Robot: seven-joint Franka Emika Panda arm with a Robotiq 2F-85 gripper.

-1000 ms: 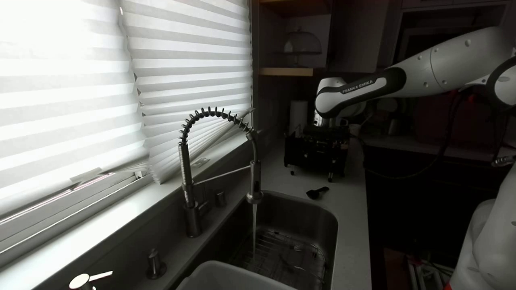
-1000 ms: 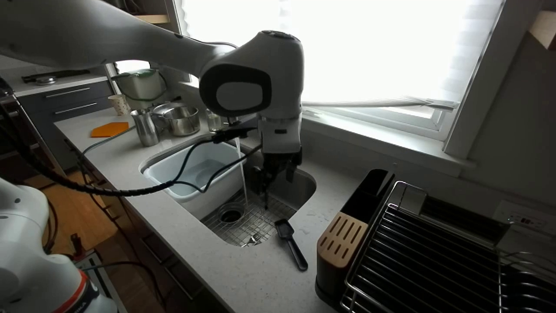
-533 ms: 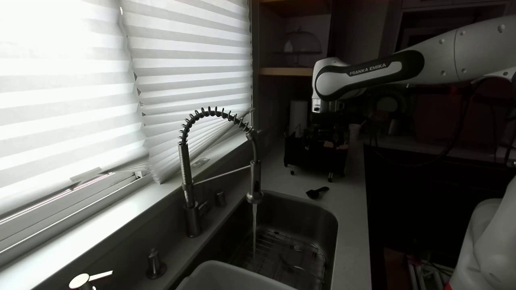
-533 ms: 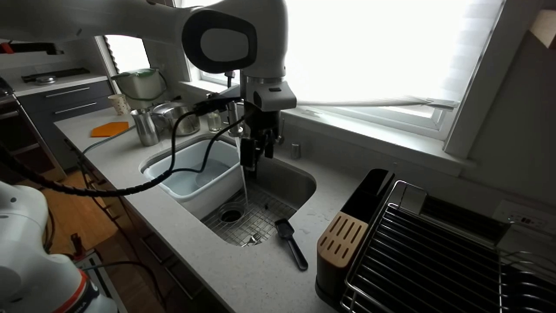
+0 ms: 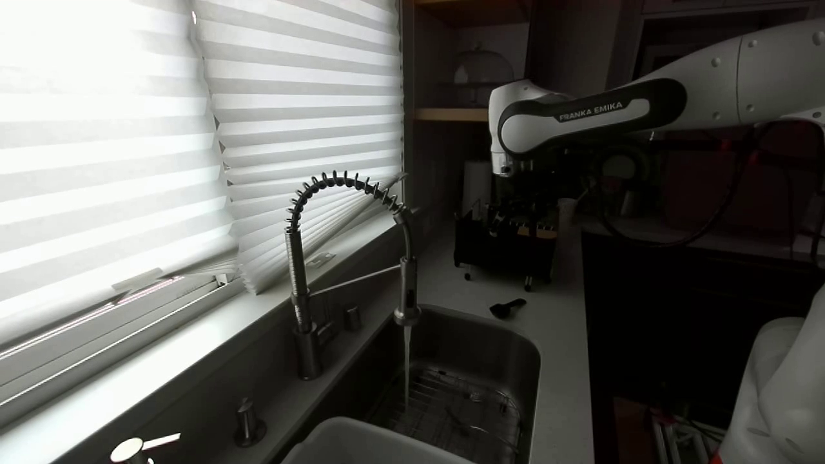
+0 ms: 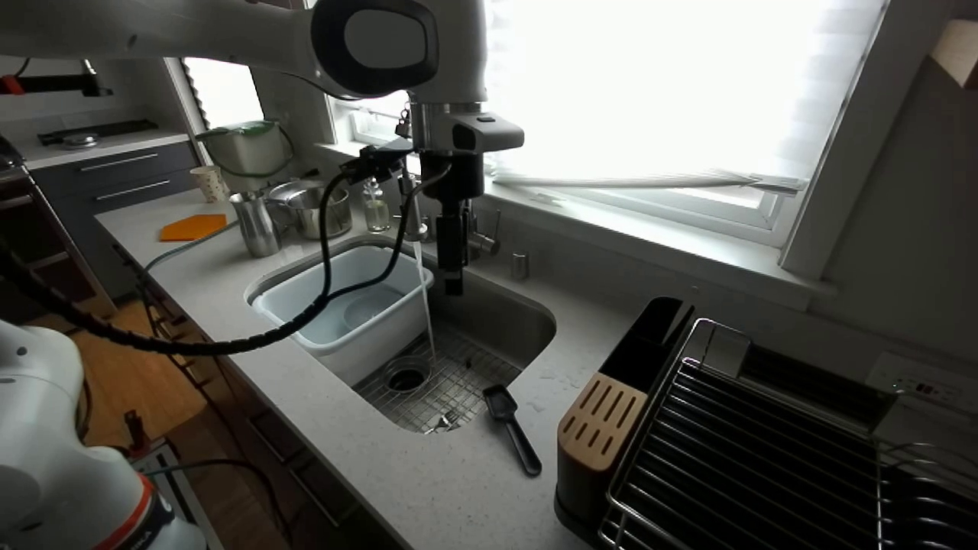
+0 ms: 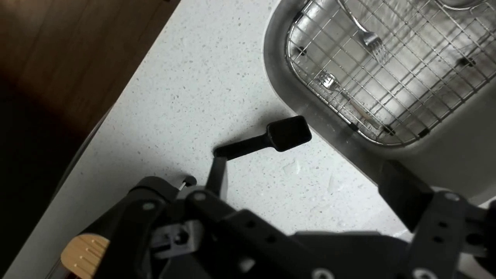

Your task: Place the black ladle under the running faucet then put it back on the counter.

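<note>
The black ladle lies flat on the pale counter point(image 6: 451, 489) beside the sink's end, its bowl toward the basin. It shows in both exterior views point(image 5: 501, 311) point(image 6: 521, 444) and in the wrist view point(image 7: 288, 133). The chrome faucet point(image 5: 408, 290) runs a thin stream of water point(image 5: 407, 367) into the sink. My gripper point(image 7: 310, 174) is open and empty, its fingers point(image 7: 217, 178) wide apart. In an exterior view the gripper point(image 6: 453, 284) hangs above the sink, well clear of the ladle and near the faucet head point(image 6: 416, 228). In the wrist view one fingertip overlaps the handle's end.
A white tub point(image 6: 382, 340) fills part of the sink. A wire rack point(image 7: 387, 69) with forks point(image 7: 374, 42) lies on the sink floor. A black utensil holder with a wooden top point(image 6: 603, 420) and a dish rack point(image 6: 764, 443) stand beside the ladle. Pots point(image 6: 325, 210) stand behind.
My gripper has risen from low over the sink, moved toward the faucet, and turned. The ladle has stayed in place and the water keeps running.
</note>
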